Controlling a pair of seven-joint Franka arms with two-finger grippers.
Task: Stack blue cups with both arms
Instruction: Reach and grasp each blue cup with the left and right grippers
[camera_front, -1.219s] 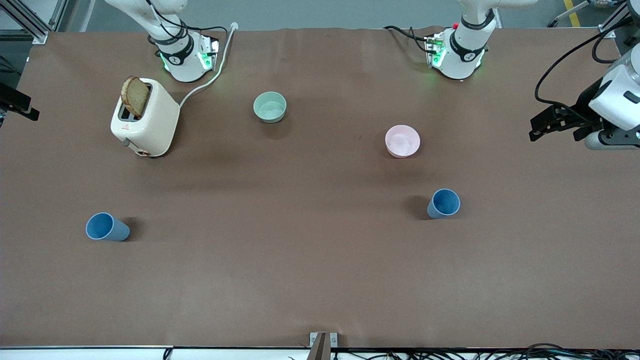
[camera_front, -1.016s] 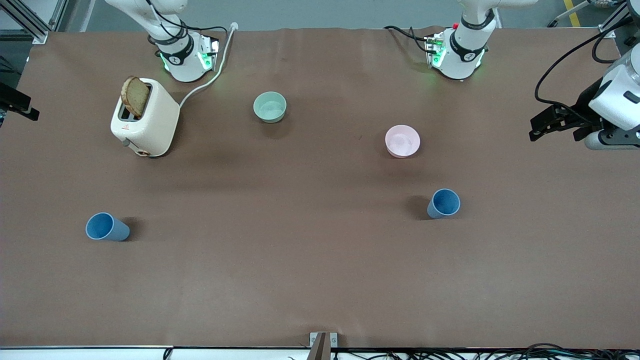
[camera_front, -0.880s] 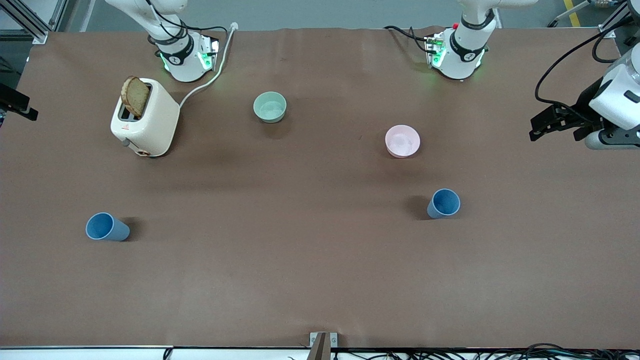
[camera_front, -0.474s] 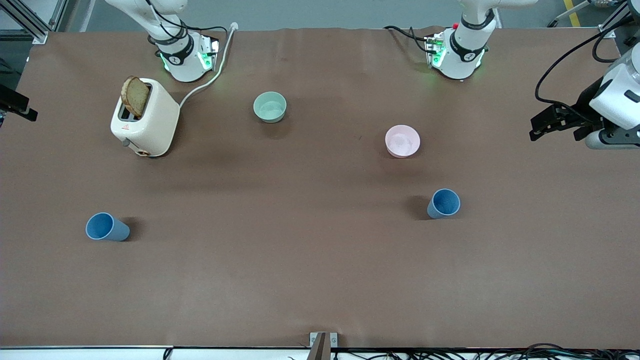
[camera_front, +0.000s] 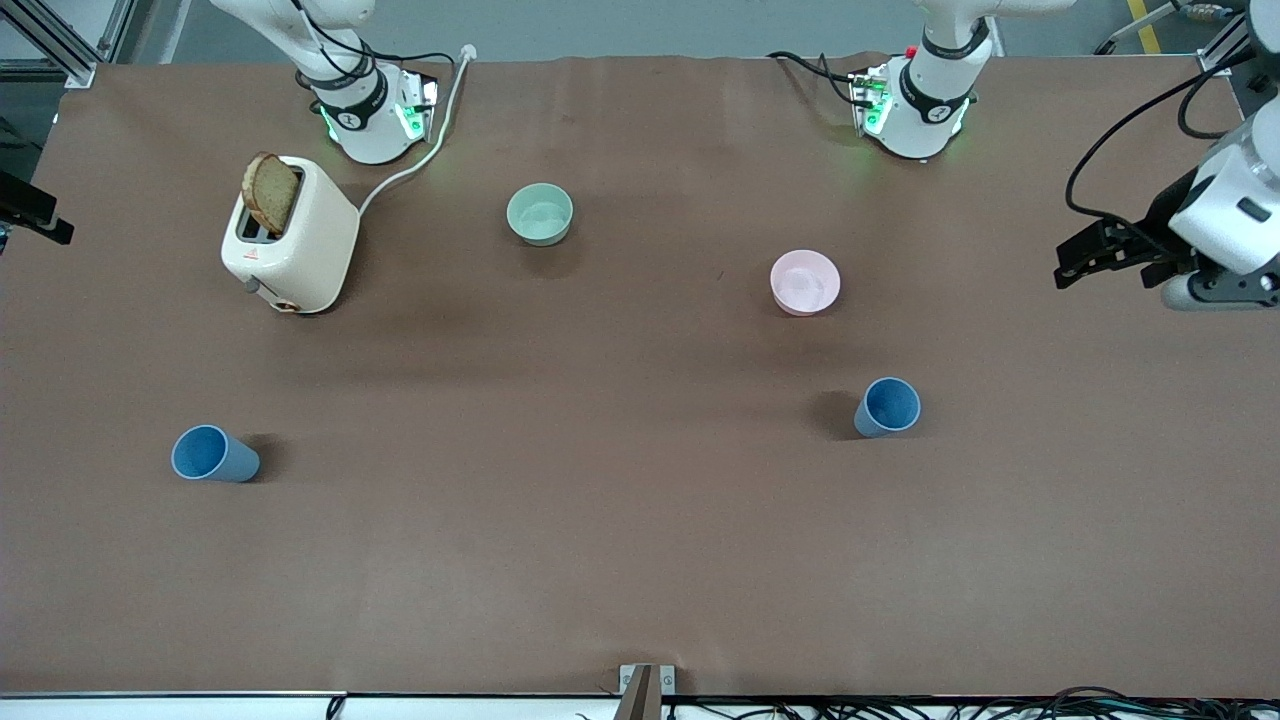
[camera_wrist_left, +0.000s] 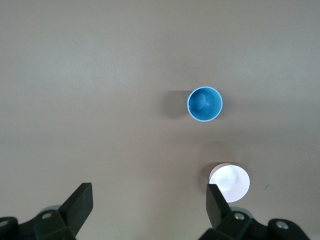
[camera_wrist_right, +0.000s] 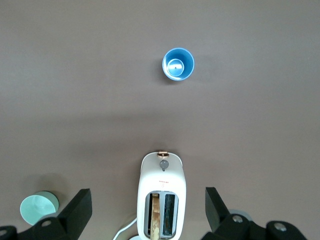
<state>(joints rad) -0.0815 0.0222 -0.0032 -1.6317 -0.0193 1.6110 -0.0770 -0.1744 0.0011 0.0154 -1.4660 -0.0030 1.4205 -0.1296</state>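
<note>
On the brown table (camera_front: 640, 560) I have two small matte blue tapered plastic cups, both upright and well apart: one (camera_front: 886, 407) toward the left arm's end, nearer the front camera than the pink bowl (camera_front: 805, 282), the other (camera_front: 212, 455) toward the right arm's end, nearer the camera than the cream toaster (camera_front: 290, 248) with its slice of brown bread (camera_front: 270, 193). A pale green bowl (camera_front: 540, 213) sits between the bases.

My worry is that these light, narrow tumblers would tip if a finger clipped a rim on the way down, and the pink bowl just beside the first cup in the left wrist view could be taken for the target.

My left gripper (camera_wrist_left: 146, 210) hangs high over the table, pointing straight down, fingers spread wide and holding nothing. My right gripper (camera_wrist_right: 145, 210) hangs high above the toaster, also pointing down, fingers equally wide and empty. Neither cup is touched yet.
</note>
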